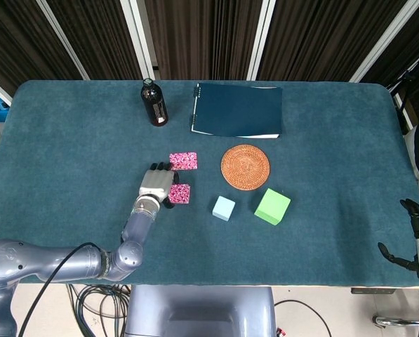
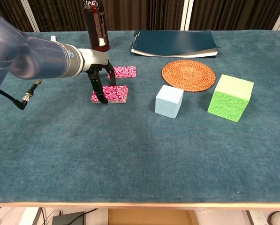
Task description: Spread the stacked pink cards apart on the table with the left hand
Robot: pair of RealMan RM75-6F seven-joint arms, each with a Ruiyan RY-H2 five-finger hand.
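Note:
Two pink patterned cards lie apart on the teal cloth. The far card (image 1: 183,161) (image 2: 122,71) lies flat by itself. The near card (image 1: 180,193) (image 2: 113,93) sits a short way closer to me. My left hand (image 1: 157,184) (image 2: 99,75) reaches down over the near card's left end. Its dark fingertips (image 2: 102,97) touch that end, and the other fingers are spread toward the far card. Whether it pinches the card or only presses on it is unclear. My right hand (image 1: 413,235) hangs off the table's right edge, fingers apart and holding nothing.
A light blue cube (image 1: 223,208) (image 2: 169,101) and a green cube (image 1: 272,206) (image 2: 230,97) sit right of the cards. Behind them lies a round woven coaster (image 1: 245,167) (image 2: 188,75). A dark bottle (image 1: 153,103) and a dark blue folder (image 1: 238,110) stand at the back.

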